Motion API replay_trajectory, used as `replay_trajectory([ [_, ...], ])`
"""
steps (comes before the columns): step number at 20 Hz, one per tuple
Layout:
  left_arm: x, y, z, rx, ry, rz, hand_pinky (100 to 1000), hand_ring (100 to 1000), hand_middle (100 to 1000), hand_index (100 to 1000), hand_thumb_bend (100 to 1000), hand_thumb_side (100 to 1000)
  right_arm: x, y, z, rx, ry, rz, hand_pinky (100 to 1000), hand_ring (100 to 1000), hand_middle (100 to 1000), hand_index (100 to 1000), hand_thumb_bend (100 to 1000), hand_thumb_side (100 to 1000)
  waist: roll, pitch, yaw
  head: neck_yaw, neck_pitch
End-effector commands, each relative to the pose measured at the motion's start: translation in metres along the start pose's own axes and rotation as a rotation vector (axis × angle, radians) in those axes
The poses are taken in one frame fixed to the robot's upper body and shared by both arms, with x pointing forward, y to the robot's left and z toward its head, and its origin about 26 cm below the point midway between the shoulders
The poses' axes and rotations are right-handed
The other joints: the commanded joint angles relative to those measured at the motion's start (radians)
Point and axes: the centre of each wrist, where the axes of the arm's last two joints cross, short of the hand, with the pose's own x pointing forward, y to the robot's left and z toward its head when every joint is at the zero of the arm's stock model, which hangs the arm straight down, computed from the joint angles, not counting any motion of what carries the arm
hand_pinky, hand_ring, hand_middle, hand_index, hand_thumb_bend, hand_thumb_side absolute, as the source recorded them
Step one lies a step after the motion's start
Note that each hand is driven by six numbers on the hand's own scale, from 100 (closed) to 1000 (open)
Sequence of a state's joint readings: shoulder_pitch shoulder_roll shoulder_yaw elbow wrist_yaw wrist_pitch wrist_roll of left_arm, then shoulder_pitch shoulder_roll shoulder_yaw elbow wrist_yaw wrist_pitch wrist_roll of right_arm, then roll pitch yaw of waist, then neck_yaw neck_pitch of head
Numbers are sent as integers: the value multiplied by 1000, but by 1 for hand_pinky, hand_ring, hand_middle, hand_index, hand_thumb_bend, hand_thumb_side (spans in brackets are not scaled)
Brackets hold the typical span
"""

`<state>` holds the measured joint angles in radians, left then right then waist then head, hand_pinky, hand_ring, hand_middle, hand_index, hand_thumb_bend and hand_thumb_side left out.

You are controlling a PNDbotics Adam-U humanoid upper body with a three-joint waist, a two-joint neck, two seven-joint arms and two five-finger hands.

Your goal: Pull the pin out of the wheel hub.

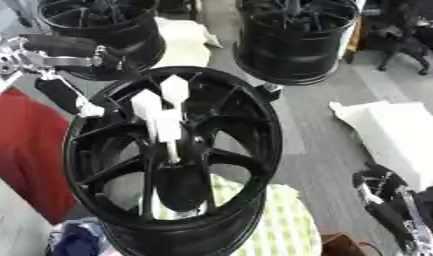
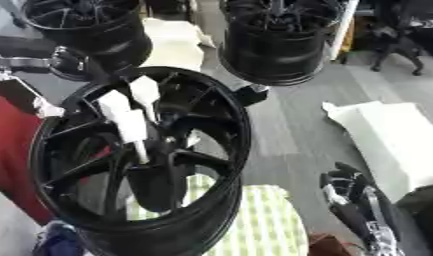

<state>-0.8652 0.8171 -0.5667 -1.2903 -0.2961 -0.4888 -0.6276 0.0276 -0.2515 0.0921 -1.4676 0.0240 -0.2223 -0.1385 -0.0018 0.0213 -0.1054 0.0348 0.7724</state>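
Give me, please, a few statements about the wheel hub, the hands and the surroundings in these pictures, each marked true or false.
1. The left hand is at the near wheel hub, its white-tipped fingers at the rim's upper left edge. True.
2. The right hand grips the hub's rim. False: it sits near the lower right corner, away from the hub.
3. Two more black wheels stand behind the near one. True.
4. The near hub is silver. False: it is black.
5. A green and white checked cloth lies under the near hub. True.
6. The pin lies on the floor beside the hub. False: no pin shows on the floor.
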Motion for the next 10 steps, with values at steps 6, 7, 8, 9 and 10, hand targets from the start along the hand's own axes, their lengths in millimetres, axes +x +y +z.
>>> replay_trajectory([
  [6, -8, 5, -12, -310, -207, -244, 871, 847, 861, 908, 208, 336, 3, -6, -3, -1, -16, 19, 687, 675, 679, 831, 269, 424, 0, -12, -8, 6, -2],
  [7, -8, 5, -13, -312, -206, -249, 880, 855, 870, 910, 209, 337, 3, -6, -3, -1, -16, 18, 687, 675, 679, 831, 269, 424, -1, -12, -9, 7, -2],
  [8, -9, 5, -15, -315, -206, -254, 882, 858, 873, 911, 210, 338, 3, -6, -2, -1, -16, 18, 687, 675, 679, 831, 269, 424, -1, -13, -9, 7, -2],
  [9, -10, 5, -16, -318, -205, -259, 893, 869, 884, 913, 212, 339, 3, -6, -2, -1, -15, 18, 687, 675, 679, 831, 269, 424, -1, -13, -10, 7, -2],
  [10, -11, 5, -18, -321, -203, -262, 897, 873, 889, 914, 215, 338, 3, -6, -2, -1, -16, 17, 687, 675, 679, 831, 269, 424, -1, -13, -10, 8, -2],
])
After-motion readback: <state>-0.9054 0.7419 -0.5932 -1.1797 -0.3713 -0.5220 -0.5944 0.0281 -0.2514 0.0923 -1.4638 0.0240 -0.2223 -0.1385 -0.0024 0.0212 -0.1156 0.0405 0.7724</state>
